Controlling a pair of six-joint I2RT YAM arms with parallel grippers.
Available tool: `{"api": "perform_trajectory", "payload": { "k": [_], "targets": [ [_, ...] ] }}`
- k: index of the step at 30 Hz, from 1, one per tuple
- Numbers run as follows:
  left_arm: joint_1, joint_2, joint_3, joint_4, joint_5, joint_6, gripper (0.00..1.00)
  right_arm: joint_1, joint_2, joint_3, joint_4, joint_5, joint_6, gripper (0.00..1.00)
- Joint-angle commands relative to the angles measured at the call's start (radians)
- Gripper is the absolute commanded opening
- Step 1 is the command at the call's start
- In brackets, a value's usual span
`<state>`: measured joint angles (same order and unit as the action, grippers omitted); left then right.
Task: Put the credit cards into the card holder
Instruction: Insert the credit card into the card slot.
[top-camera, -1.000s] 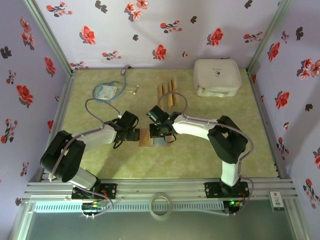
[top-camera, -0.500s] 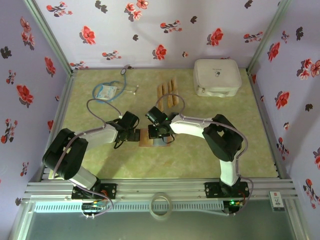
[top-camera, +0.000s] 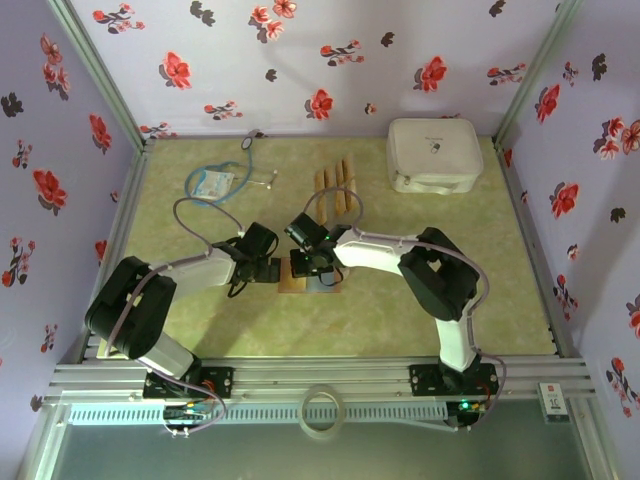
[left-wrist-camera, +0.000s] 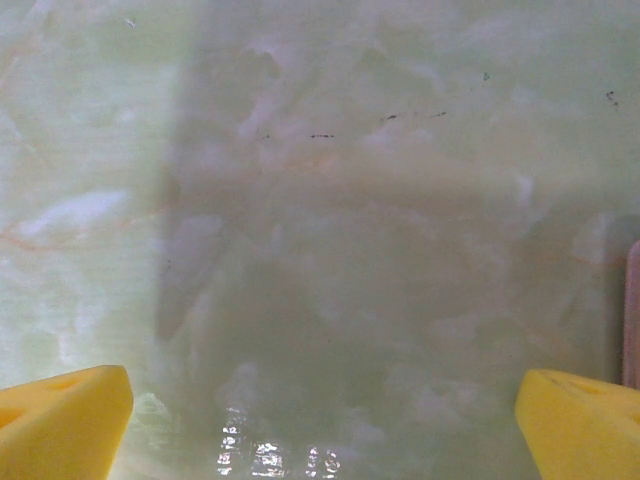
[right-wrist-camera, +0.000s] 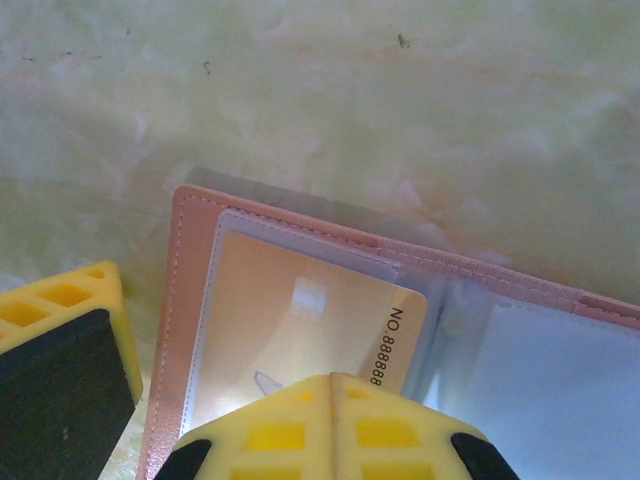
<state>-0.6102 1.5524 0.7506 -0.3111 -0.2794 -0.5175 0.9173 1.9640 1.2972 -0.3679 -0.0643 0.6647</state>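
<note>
My right fingers (right-wrist-camera: 215, 340) hang low over the open holder (right-wrist-camera: 190, 300). They are closed, and I see nothing clamped between them. One yellow left fingertip sits off the holder's left edge. The right fingertips cover the near edge of a card (right-wrist-camera: 300, 310).

That card is glossy gold-tan, with "NO. 888888" printed along its right end. It lies in the clear pocket of the holder's left leaf, but I cannot tell whether that end is fully inside. The holder has a pinkish-brown stitched rim, and the pocket on its right leaf looks pale grey.

My left fingers (left-wrist-camera: 320, 400) are spread wide and empty over the bare bench (left-wrist-camera: 330, 220). A strip of the holder's edge shows at the right border of that wrist view.

From above, the holder lies flat near the middle of the bench, between my two wrists, and my right wrist hides part of it. My left fingers are just beside its left edge.

Farther back, well apart from the holder, a few wooden-looking pieces (top-camera: 332, 183) lie side by side as narrow tan-brown strips, with my right arm's cable looping close by. A blue-tubed stethoscope (top-camera: 225, 180) lies at the far left, and a white case (top-camera: 432, 155) sits at the far right.
</note>
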Motion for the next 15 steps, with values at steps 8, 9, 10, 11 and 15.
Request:
{"api": "perform_trajectory", "payload": {
  "k": [8, 9, 10, 11, 15],
  "targets": [
    [0.003, 0.023, -0.001, 0.018, 0.019, 0.007, 1.00, 0.008, -0.065, 0.002, -0.039, 0.055, -0.004, 0.00],
    [0.002, 0.023, -0.002, 0.019, 0.019, 0.007, 1.00, 0.006, -0.071, -0.004, -0.043, 0.063, -0.007, 0.00],
    [0.003, 0.024, -0.001, 0.018, 0.020, 0.008, 1.00, 0.006, -0.075, -0.010, -0.046, 0.068, -0.008, 0.00],
    [0.003, 0.024, -0.002, 0.019, 0.019, 0.009, 1.00, 0.005, -0.080, -0.016, -0.046, 0.071, -0.007, 0.00],
    [0.003, 0.023, -0.002, 0.019, 0.021, 0.008, 1.00, 0.001, -0.082, -0.035, -0.040, 0.072, -0.005, 0.00]
  ]
}}
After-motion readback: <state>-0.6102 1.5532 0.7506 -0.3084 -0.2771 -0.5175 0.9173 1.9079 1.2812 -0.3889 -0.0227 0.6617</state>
